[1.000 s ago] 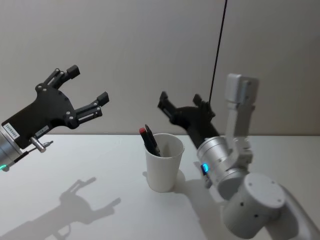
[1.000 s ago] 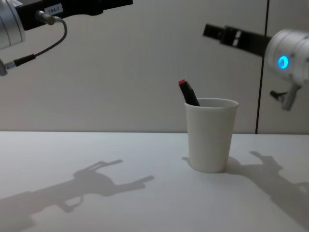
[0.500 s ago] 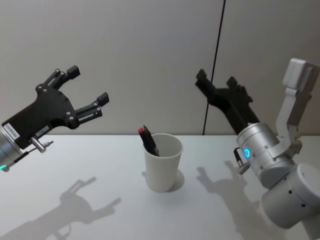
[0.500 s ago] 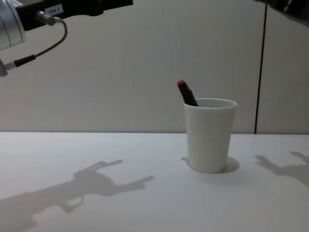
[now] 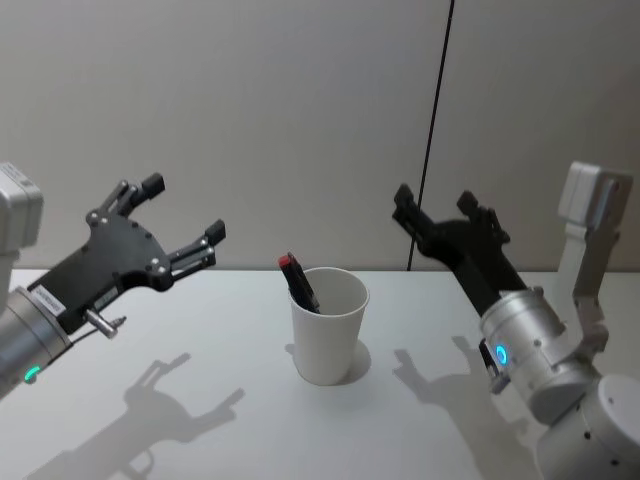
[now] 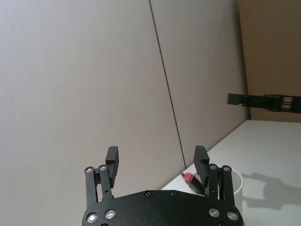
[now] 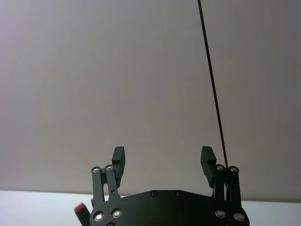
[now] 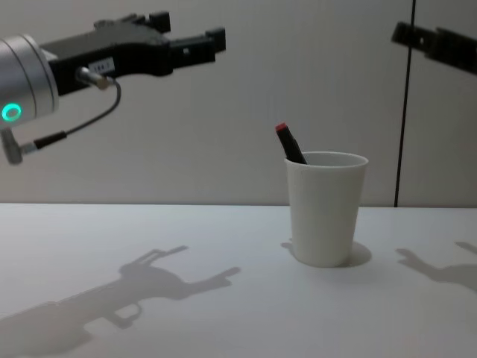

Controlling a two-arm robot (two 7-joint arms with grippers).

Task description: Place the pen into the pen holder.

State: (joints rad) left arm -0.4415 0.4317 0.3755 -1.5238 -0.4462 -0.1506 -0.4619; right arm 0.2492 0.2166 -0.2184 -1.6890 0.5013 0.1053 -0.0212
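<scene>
Pen [image 5: 298, 281] now stands inside the cup [image 5: 327, 324], leaning against the rim on our left side, its red end poking above the lip; the cup sits upright on the white counter [image 5: 200, 350]. We judge the placing done.

A second ago our right claw [image 5: 446, 212] was above the cup; it has since pulled back and up to our right, well apart from the cup, its fingers spread wide and holding nothing. Our left claw [image 5: 180, 218] has also shifted, dropping a little and tilting toward the middle, high above the counter to our left, likewise wide open and empty.

With both claws clear and the pen resting on its own, we read this as the retreat after release.
</scene>
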